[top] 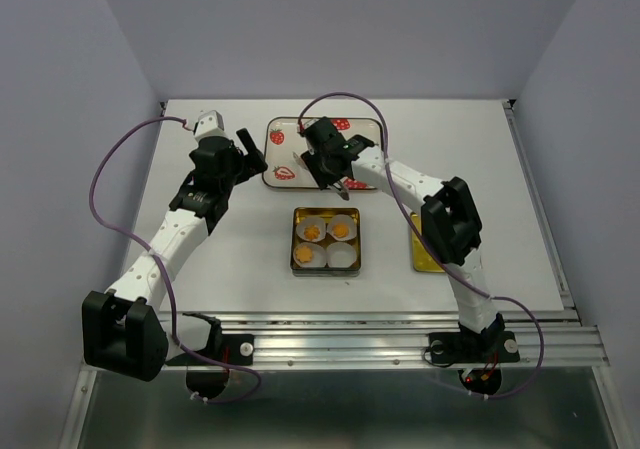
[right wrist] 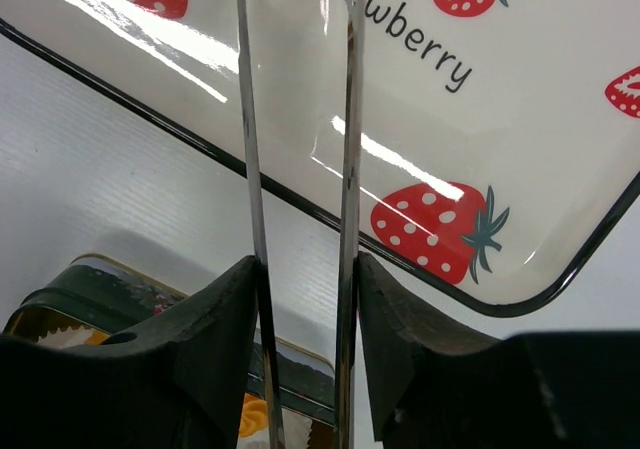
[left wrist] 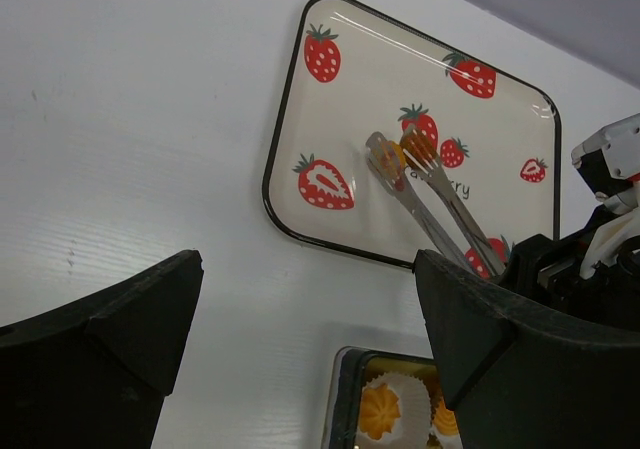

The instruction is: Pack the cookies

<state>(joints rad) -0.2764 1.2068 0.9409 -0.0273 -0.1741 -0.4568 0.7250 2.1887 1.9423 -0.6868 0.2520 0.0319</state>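
Cookies: three in the gold tin, one at the strawberry plate.
Inside the square metal tin stand four pleated white paper cups; three each hold a round orange-yellow biscuit. The fourth cookie sits between the tips of thin steel tongs over the glossy, black-rimmed plate. The right gripper squeezes the tongs' arms; the left gripper hangs spread wide beside the plate.

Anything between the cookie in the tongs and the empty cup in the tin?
Yes, the tin's rim and the filled far-right cup. The cookie is pinched in the tongs over the plate; the empty cup, near right in the tin, is uncovered.
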